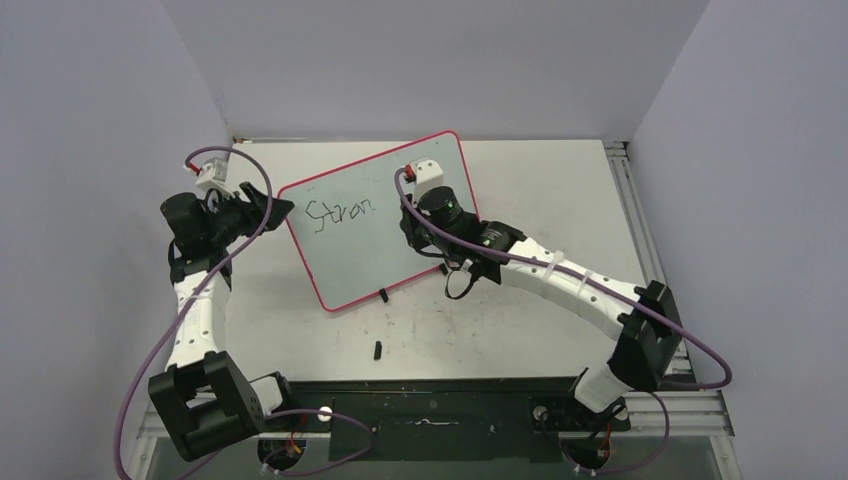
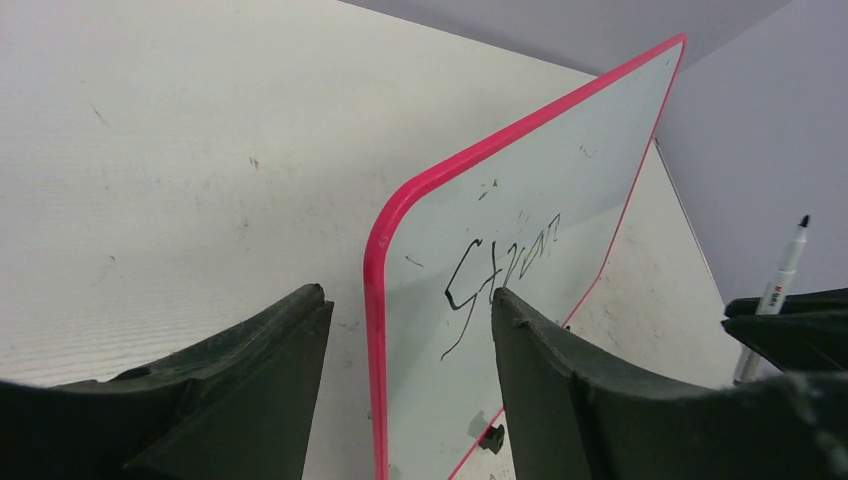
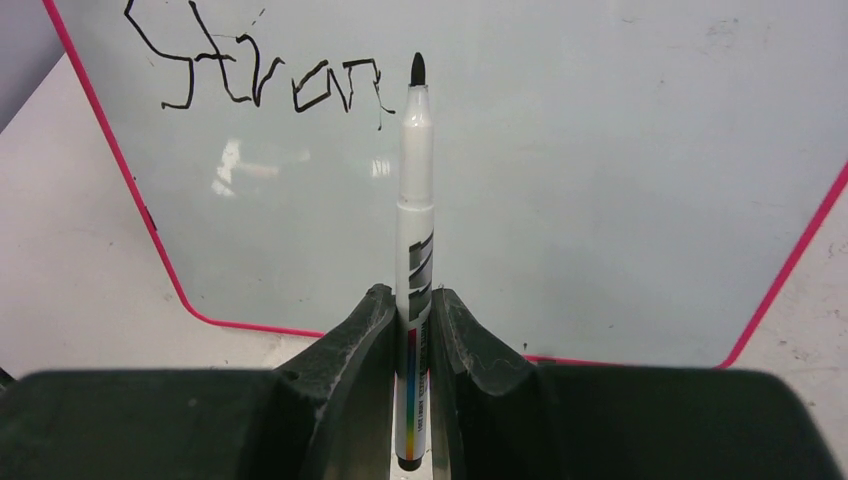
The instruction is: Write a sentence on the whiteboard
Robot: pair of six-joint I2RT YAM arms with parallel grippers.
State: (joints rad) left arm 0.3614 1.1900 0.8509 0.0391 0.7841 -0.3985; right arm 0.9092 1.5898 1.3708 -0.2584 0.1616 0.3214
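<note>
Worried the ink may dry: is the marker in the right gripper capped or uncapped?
Uncapped: the marker, held in the right gripper, shows its bare black tip over the whiteboard, beside the unfinished sentence.

The right arm (image 1: 560, 275) covers the right part of the whiteboard (image 1: 350, 260). The lower barrel of the marker (image 3: 414, 200) is hidden between the fingers of the right end effector (image 3: 411, 305). A black speck (image 1: 377, 350) on the counter (image 1: 540, 180) is too small to name.

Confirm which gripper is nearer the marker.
Right. The right gripper is shut on the marker; the left gripper hangs open high above the edge of the board, away from the marker.
</note>
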